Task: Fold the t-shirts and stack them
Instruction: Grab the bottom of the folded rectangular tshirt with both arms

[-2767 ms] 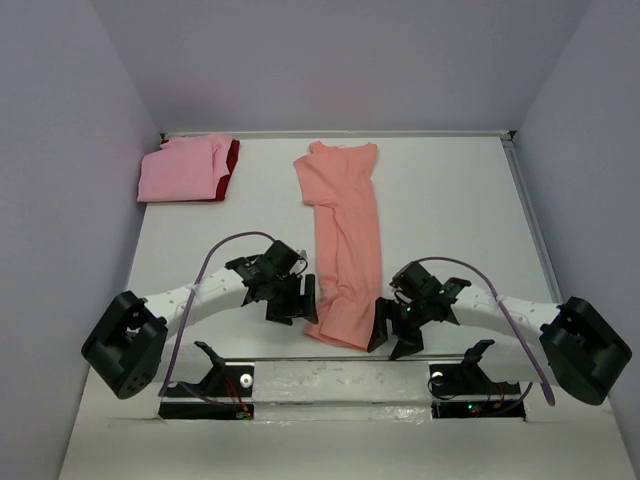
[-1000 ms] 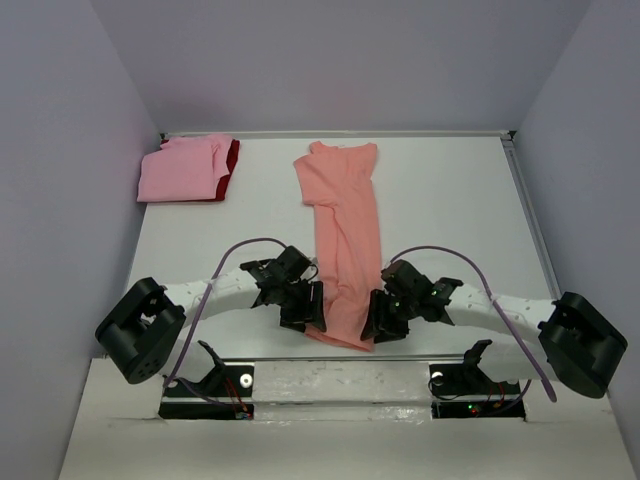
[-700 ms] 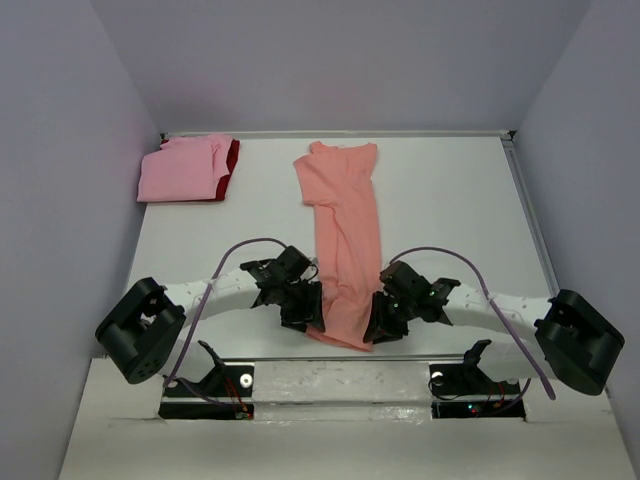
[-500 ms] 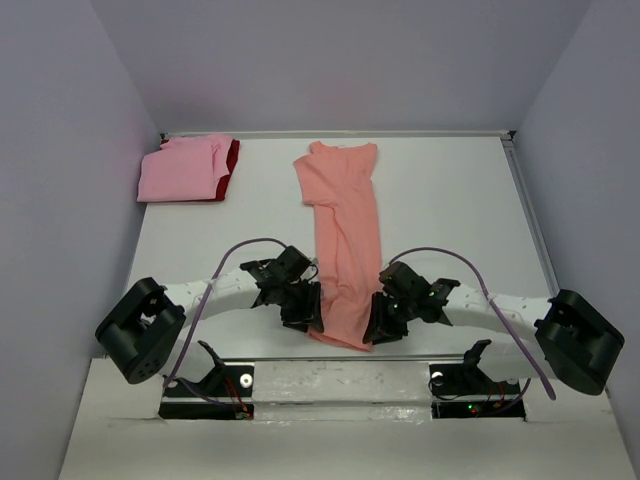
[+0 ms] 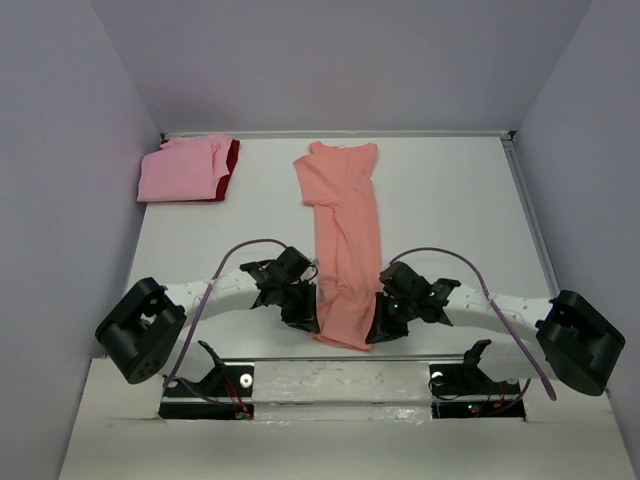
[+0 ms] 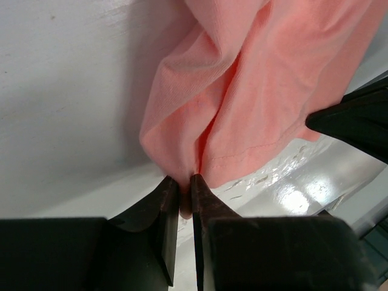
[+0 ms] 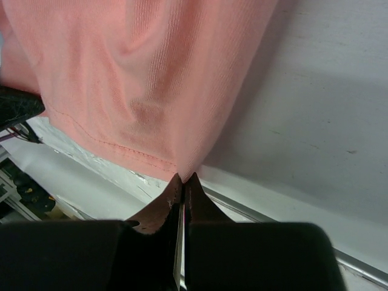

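A salmon-orange t-shirt [image 5: 345,235], folded into a long narrow strip, runs down the middle of the white table [image 5: 450,210] from far to near. My left gripper [image 5: 312,310] is at its near left corner. In the left wrist view the left gripper [image 6: 185,193] is shut on a bunched fold of salmon cloth [image 6: 254,91]. My right gripper [image 5: 376,325] is at the near right corner. Seen from the right wrist, the right gripper [image 7: 183,180] is shut on the hem's tip [image 7: 151,91]. A folded pink t-shirt [image 5: 180,172] lies on a dark red one [image 5: 232,158] at the far left.
A glossy white rail [image 5: 340,378] runs along the table's near edge, right under the shirt's hem. Grey walls close in the left, right and far sides. Both arm bases [image 5: 140,330] [image 5: 580,345] sit at the near corners.
Both grippers have closed on the salmon shirt's near corners, one on each side. The near hem has drawn in slightly between them. The stack at the far left has not moved.
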`<state>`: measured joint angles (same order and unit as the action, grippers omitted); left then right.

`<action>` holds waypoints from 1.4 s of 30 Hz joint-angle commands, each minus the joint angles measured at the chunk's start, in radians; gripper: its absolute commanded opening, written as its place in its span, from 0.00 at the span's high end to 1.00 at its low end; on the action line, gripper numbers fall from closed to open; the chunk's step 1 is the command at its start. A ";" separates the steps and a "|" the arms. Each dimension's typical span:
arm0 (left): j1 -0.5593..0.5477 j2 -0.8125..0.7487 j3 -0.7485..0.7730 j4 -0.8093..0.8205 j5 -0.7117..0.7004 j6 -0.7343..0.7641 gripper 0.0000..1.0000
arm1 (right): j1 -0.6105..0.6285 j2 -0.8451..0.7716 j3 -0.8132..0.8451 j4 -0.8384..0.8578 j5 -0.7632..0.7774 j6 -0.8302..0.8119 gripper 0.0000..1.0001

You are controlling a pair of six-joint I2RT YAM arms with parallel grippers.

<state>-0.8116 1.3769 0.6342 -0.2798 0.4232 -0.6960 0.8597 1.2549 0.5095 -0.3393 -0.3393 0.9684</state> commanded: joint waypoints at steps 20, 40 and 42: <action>-0.023 0.037 0.133 -0.076 0.101 -0.102 0.77 | 0.012 -0.100 0.083 -0.248 0.075 -0.109 1.00; -0.138 0.059 0.196 -0.084 0.077 -0.194 0.77 | -0.025 -0.072 0.199 -0.340 0.112 -0.211 1.00; -0.138 0.059 0.199 -0.088 0.071 -0.192 0.77 | -0.034 -0.071 0.208 -0.346 0.118 -0.215 1.00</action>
<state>-0.9428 1.4391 0.7929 -0.3408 0.4847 -0.8810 0.8433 1.1870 0.6643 -0.6670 -0.2481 0.7773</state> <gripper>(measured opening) 0.232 0.021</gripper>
